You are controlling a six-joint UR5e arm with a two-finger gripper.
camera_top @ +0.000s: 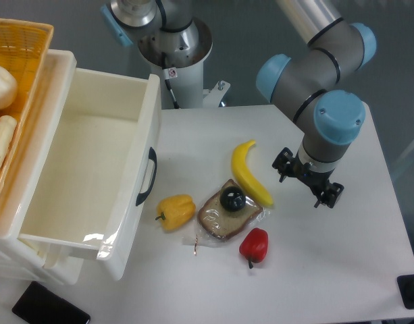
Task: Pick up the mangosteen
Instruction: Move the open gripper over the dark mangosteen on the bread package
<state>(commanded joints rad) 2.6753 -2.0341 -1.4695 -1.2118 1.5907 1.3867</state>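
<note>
The mangosteen (pixel 231 199) is a small glossy black ball. It rests on top of a brown bread slice in clear wrap (pixel 228 217) near the middle of the table. My gripper (pixel 308 177) hangs to the right of it, past the banana, well apart from the fruit. Its fingers point down at the table. They are spread apart, so I can tell that they are open. Nothing shows between the fingers.
A yellow banana (pixel 249 173) lies between gripper and mangosteen. A red bell pepper (pixel 254 245) sits below the bread, a yellow pepper (pixel 175 211) to its left. A white open drawer (pixel 92 169) fills the left side, with a yellow basket (pixel 17 40) behind it. A black phone (pixel 50 307) lies at the bottom left.
</note>
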